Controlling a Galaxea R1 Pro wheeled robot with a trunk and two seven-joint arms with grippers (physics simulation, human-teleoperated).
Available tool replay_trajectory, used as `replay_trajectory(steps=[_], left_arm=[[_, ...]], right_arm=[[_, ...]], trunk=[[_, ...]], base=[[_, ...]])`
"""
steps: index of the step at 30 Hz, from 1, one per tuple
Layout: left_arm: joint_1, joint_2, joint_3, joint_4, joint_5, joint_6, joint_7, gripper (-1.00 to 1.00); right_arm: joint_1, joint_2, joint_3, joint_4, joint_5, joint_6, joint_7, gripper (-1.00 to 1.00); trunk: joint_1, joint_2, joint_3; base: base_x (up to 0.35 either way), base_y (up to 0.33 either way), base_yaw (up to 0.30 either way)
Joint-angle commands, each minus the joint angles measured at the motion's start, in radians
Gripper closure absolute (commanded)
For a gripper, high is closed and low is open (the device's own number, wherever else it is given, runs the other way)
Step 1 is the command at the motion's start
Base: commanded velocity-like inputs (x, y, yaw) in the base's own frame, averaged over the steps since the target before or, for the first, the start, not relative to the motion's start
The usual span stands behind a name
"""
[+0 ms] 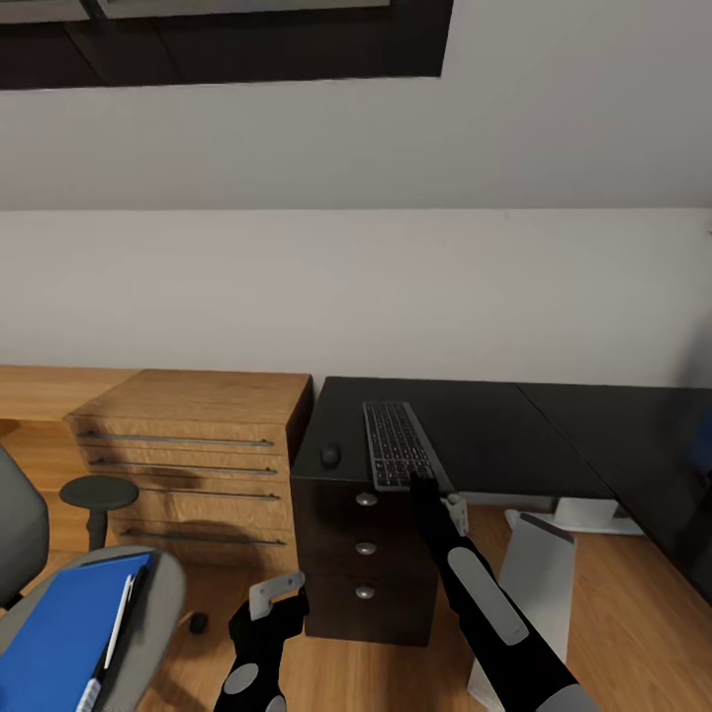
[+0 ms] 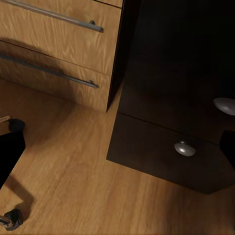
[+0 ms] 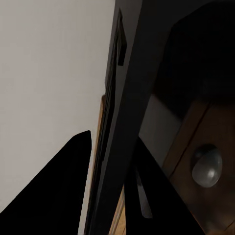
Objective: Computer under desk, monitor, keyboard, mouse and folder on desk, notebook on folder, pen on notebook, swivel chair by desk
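Observation:
The slim grey keyboard [image 1: 399,445] lies lengthwise on the left end of the black desk [image 1: 494,435], its near end at the desk's front edge. My right gripper [image 1: 427,487] holds that near end, one finger above it and one below, as the right wrist view [image 3: 115,142] shows. The black mouse [image 1: 330,456] sits left of the keyboard. At the lower left, the swivel chair [image 1: 163,603] carries the blue folder [image 1: 59,643]. On the folder lie the white pen [image 1: 119,618] and a black strip of notebook [image 1: 137,585]. My left gripper [image 1: 282,598] hangs open near the drawer unit [image 1: 366,554]. The grey computer [image 1: 539,583] stands under the desk. The monitor is out of view.
A wooden chest of drawers [image 1: 188,465] stands against the desk's left side. The chair's round black armrest [image 1: 99,491] rises in front of it. Chair castors [image 2: 12,218] rest on the wood floor [image 2: 73,171] by my left arm. A white wall runs behind everything.

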Motion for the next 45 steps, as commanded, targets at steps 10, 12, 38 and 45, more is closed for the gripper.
replay_trajectory(steps=[10, 12, 38, 45], left_arm=[[-0.001, 0.003, -0.002, -0.002, 0.005, 0.004, 0.007, -1.0], [-0.001, 0.003, -0.001, -0.001, 0.005, 0.004, 0.006, -1.0], [-0.001, 0.005, 0.001, 0.005, 0.002, 0.004, 0.004, -1.0], [-0.001, 0.005, 0.001, 0.005, 0.002, 0.004, 0.004, -1.0]], right_arm=[[-0.001, -0.003, 0.002, 0.001, -0.018, -0.009, -0.08, -1.0], [-0.001, -0.004, 0.002, 0.001, -0.017, -0.009, -0.08, -1.0], [0.0, -0.016, 0.004, -0.048, 0.002, -0.01, -0.077, -1.0], [0.061, -0.056, 0.008, -0.238, 0.003, -0.01, -0.118, -1.0]], trunk=[[0.023, -0.043, -0.02], [0.023, -0.043, -0.02], [0.023, -0.043, -0.02], [0.023, -0.043, -0.02]], base=[[0.0, 0.0, 0.0], [0.0, 0.0, 0.0], [-0.262, 0.0, 0.0], [-0.336, 0.0, 0.0]])
